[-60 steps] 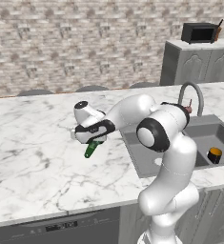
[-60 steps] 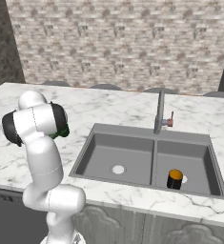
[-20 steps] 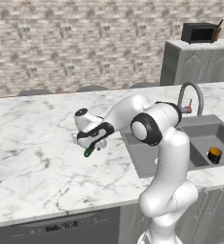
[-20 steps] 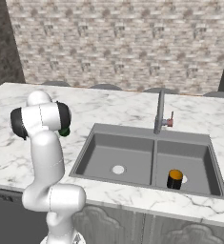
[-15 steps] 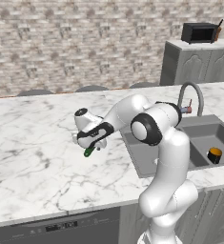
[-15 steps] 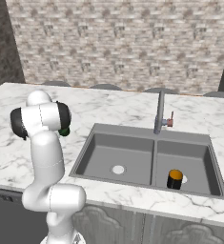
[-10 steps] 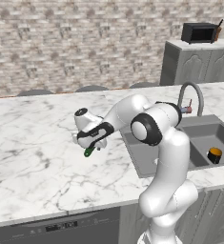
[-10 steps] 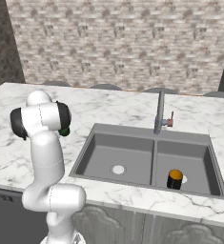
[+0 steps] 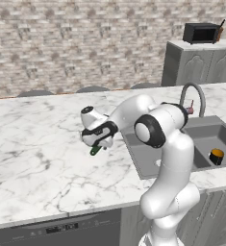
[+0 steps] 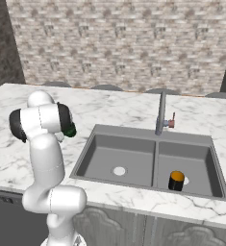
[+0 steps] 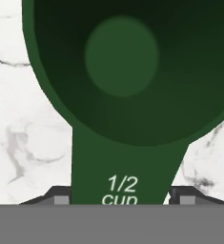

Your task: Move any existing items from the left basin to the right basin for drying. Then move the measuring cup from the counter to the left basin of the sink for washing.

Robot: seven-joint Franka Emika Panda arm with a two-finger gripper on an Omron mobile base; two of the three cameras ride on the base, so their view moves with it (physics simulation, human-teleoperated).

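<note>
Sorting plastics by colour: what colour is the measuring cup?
Dark green measuring cup, clearest in the hand view.

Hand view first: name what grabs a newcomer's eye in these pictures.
The dark green measuring cup, marked 1/2 cup, looms large over the white marble counter, its handle running down between the gripper jaws. In the right base view, the orange-and-black round thing sits in the right basin.

Cup (image 11: 123, 95): dark green, round bowl, flat handle marked "1/2 cup"; seen from above over the white marble counter (image 9: 32, 153), left of the sink. Orange-and-black round item (image 10: 176, 180) stands upright in right basin (image 10: 201, 168), beside the drain. Left basin (image 10: 109, 156): grey, pale drain.
</note>
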